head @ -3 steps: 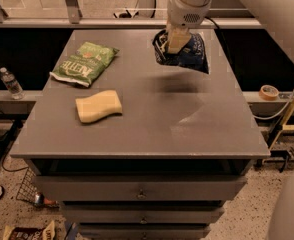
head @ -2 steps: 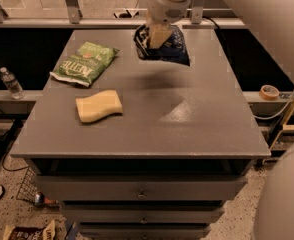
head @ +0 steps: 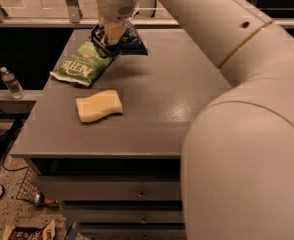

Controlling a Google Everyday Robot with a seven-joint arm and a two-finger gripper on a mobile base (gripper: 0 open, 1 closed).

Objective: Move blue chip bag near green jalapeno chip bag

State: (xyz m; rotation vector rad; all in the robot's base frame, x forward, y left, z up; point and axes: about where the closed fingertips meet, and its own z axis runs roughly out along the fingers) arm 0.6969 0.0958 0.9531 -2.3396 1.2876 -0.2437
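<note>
Gripping blue chip bag (head: 132,41) in tool (head: 107,37), hovering just beside green jalapeno chip bag (head: 79,66); nearly there, only needs lowering and releasing.

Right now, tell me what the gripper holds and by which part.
The gripper holds the blue chip bag, pinched near its left end, at the far side of the table beside the green jalapeno chip bag.

Glossy, crinkled film is shown by the blue chip bag (head: 131,40), which is clasped by the smooth, pale gripper (head: 111,34) over the far left of the matt desk (head: 167,99).
</note>
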